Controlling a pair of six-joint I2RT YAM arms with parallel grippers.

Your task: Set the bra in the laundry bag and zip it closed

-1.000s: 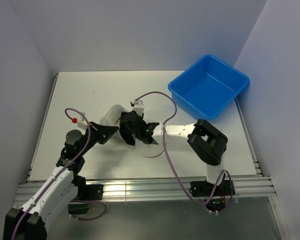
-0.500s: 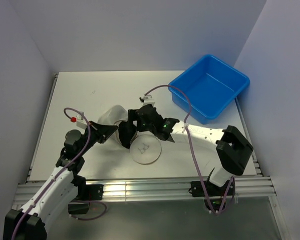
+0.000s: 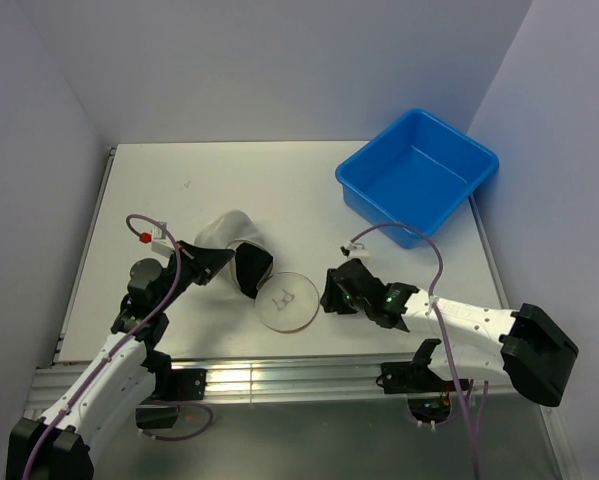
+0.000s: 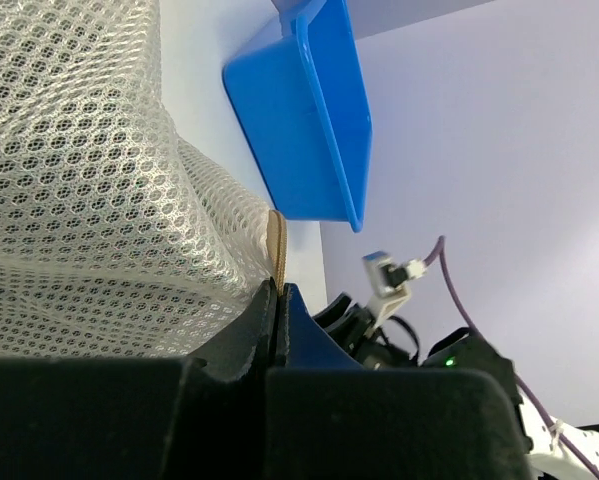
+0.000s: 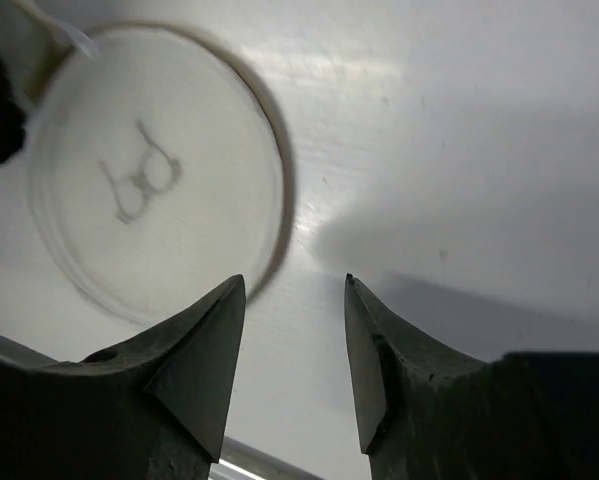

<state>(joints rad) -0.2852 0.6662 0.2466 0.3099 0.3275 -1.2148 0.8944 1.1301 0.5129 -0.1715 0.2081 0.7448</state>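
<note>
Left tool [image 4: 276,300] pinches the laundry bag [image 4: 79,180] rim; right tool [image 5: 294,350] gapes beside it.

Robotics lab, bench test cell. Plain pale partition walls [image 3: 279,70] box in a white surface [image 3: 229,180] on three sides. An aluminium extrusion rail [image 3: 279,375] runs along the near edge, with two white-and-black robot arms, left [image 3: 104,372] and right [image 3: 469,318], mounted on it. Purple cabling [image 3: 399,226] loops exposed. One blue plastic bin [image 3: 416,172] sits at the far right.
</note>
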